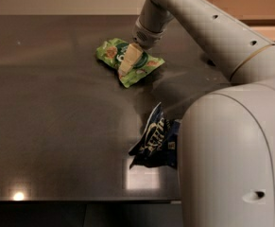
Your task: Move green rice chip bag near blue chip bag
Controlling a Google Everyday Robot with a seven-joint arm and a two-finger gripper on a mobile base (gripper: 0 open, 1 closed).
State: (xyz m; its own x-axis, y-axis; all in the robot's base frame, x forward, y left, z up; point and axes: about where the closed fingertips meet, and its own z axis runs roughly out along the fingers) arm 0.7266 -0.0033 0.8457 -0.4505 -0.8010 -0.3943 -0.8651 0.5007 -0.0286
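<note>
End effector (127, 63) down on green rice chip bag (144, 66), 12 o'clock on worktop (56, 103).
Grip state: cannot tell. Bag probably light, crinkly, slippery foil; pinch a mid-body fold. Blue chip bag (153, 145) at 5 o'clock, apart.

Dark tabletop (56, 126) w/ green rice chip bag (147, 65) at end effector (126, 66), blue chip bag (155, 141) apart.

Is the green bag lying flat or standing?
Lying flat: the green rice chip bag spreads on the table, gripper at its middle.
</note>
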